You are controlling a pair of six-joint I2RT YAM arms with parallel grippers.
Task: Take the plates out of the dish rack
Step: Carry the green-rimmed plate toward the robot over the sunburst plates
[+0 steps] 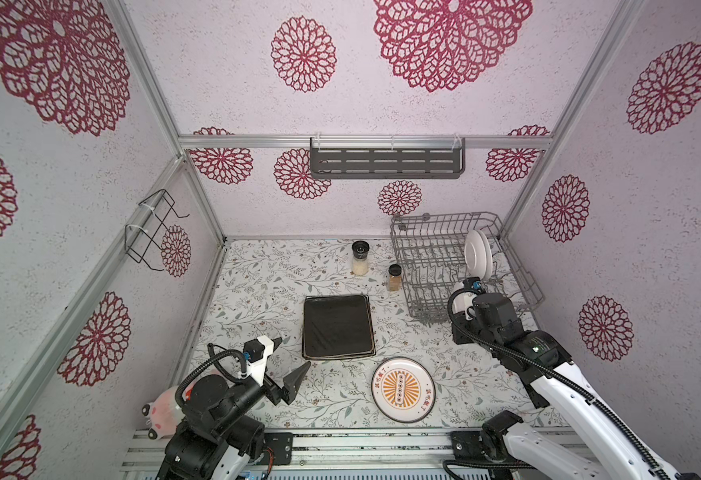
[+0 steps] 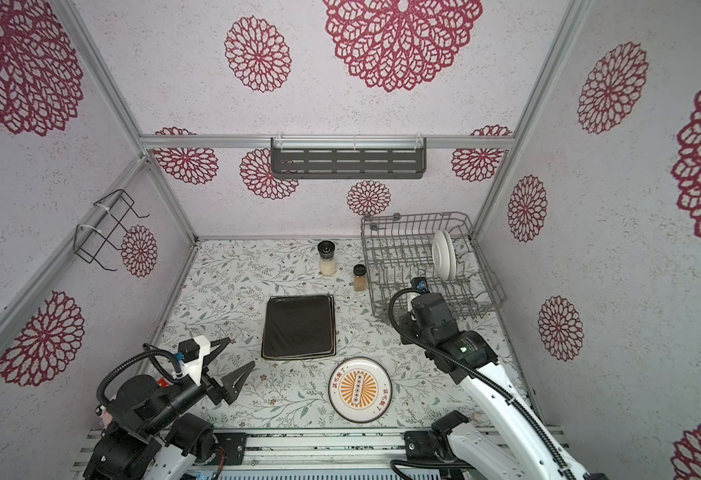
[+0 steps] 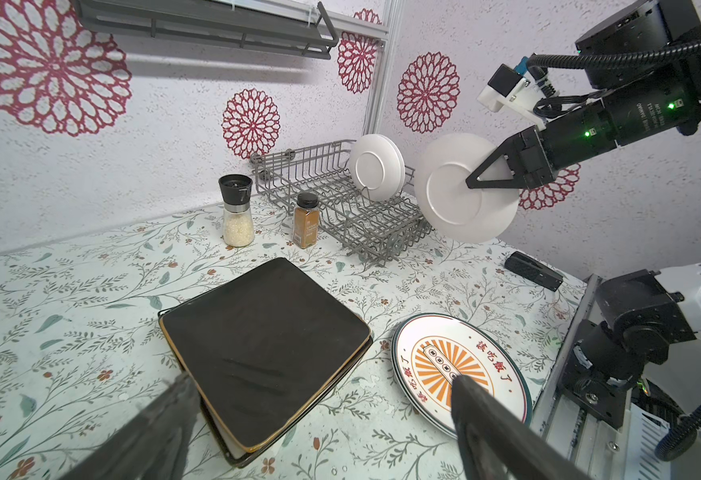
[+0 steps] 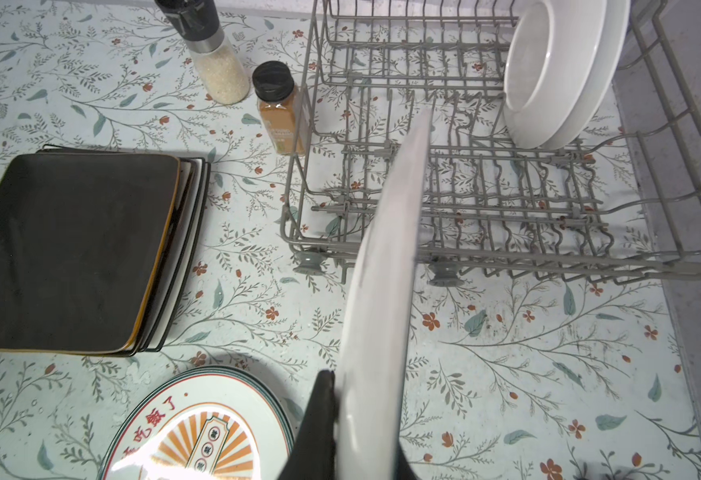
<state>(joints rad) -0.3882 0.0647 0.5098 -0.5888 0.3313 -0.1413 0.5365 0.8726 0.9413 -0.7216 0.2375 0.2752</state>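
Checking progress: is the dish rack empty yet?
Not empty: two white plates stand upright in the dish rack; right gripper holds a third plate.

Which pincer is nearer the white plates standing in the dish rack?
Right. Right pincer, gripping another plate, hangs just before the racked plates; left pincer is open, far across the table.

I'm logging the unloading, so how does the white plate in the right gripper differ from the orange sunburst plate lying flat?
The white plate hangs on edge in the air, pinched at its rim by the shut right gripper; the sunburst plate lies flat, face up. The white plate shows a plain back; the sunburst plate shows orange rays and red characters. Both are round.
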